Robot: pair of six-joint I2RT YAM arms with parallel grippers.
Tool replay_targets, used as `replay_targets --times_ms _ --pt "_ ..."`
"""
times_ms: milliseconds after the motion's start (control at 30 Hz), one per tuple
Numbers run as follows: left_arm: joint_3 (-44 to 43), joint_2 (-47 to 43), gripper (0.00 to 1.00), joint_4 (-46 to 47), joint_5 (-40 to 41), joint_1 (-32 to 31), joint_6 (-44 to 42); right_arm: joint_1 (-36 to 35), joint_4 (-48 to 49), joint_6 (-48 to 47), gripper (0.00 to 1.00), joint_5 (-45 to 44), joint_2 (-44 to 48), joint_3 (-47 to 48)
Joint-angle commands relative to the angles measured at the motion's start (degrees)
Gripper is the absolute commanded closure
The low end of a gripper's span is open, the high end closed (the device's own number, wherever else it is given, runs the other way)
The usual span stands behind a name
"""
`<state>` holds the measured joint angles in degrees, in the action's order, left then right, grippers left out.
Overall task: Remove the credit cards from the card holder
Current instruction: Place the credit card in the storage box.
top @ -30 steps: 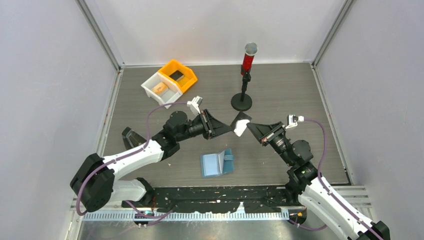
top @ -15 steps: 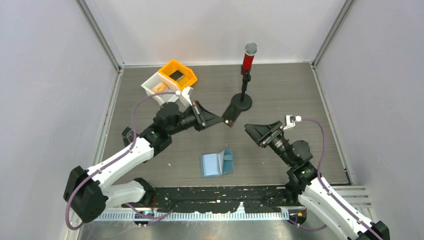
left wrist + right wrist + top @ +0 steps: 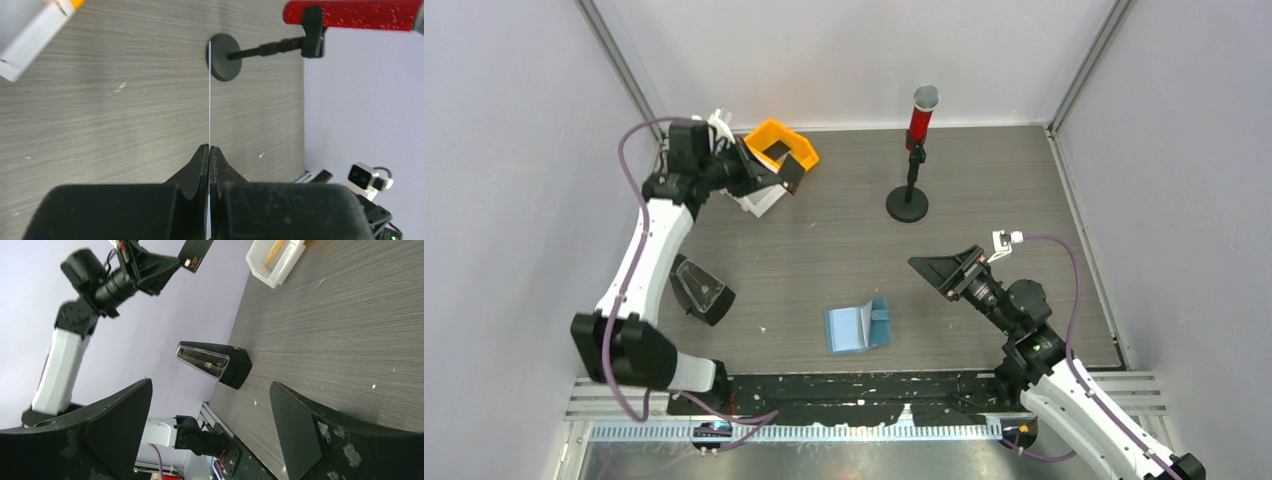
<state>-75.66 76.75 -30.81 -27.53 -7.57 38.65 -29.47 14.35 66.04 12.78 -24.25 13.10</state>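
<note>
Evidently a dark card was out and waiting over the bins.

My left gripper (image 3: 778, 180) was clamped tight on one end of the dark credit card (image 3: 793, 178), holding it off the table (image 3: 984, 180) at the upper left of the overhead view, just beside the orange bin (image 3: 802, 148). I judged it was held there to drop among the sorted cards, since the right wrist view showed an orange-tan card (image 3: 274, 251) leaning in the white bin (image 3: 270, 275). From my left wrist the held card showed only as a thin edge, pinched flat so it would not twist. My right gripper (image 3: 210, 387) hung with its jaws spread wide and empty, right of centre. The card holder (image 3: 857, 327) lay open at lower middle, well apart from both arms. I could not tell whether any card remained inside.
</note>
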Motion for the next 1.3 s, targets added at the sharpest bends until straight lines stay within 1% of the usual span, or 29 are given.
replay_targets --times_ms 0,67,167,267,433,533,633,800,1033,1267 --pt "-15.9 10.3 1.0 -18.8 -2.2 3.7 -12.5 0.2 -3.1 -4.5 0.05 1.2 0.1 4.5" --pt "-22.4 15.8 1.0 -22.8 -1.1 4.9 -13.9 0.2 -4.5 -5.6 0.04 1.3 0.0 5.5" --pt "-29.9 23.0 1.0 -24.4 -3.5 6.7 -12.9 0.2 -7.2 -7.5 0.05 1.3 -0.4 7.0" --pt "-38.2 31.5 1.0 -26.2 -3.9 7.3 -12.9 0.2 -10.7 -10.1 0.05 0.9 -0.7 9.1" --pt "-50.4 42.8 1.0 -27.0 -5.4 10.3 -11.7 0.3 -13.8 -13.7 0.05 -0.1 -2.0 12.2" --pt "-55.2 47.8 1.0 -26.1 -4.8 11.6 -9.9 0.3 -16.0 -14.8 0.05 -1.0 -3.1 13.3" --pt "-57.2 51.4 1.0 -23.0 -5.5 13.1 -5.7 0.3 -16.5 -15.4 0.05 -1.6 -4.3 14.0" --pt "-61.7 57.0 1.0 -20.6 -5.7 13.9 -4.3 0.3 -16.9 -16.2 0.05 -2.6 -7.2 15.1" --pt "-63.1 61.9 1.0 -13.6 -8.1 14.3 -0.3 0.3 -16.9 -17.2 0.05 -3.1 -11.0 17.1" --pt "-63.7 64.5 1.0 -7.9 -8.2 14.4 2.7 0.3 -16.8 -18.0 0.05 -3.8 -14.0 18.7"
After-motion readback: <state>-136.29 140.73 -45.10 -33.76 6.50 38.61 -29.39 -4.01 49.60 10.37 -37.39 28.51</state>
